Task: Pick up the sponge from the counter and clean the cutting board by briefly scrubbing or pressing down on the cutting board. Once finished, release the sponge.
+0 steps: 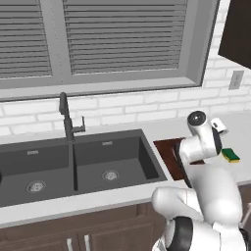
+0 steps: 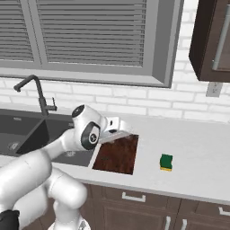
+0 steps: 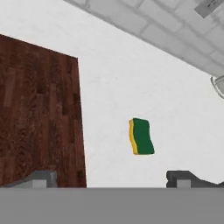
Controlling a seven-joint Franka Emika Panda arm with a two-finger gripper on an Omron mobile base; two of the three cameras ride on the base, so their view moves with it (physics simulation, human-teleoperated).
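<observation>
The claw (image 3: 111, 177) hangs above the counter (image 2: 197, 148) with its fingers spread wide apart, gripping nothing. The sponge (image 3: 141, 136) lies green side up on the counter, apart from the board (image 3: 39, 118) and on its right in the right base view.

Gripper (image 3: 111, 179) wide open, empty.

The robot's white arm covers most of the cutting board (image 1: 166, 147) in the left base view. In the hand view the picture's left edge cuts the board off. The claw (image 3: 111, 177) shows just its two finger tips.
</observation>
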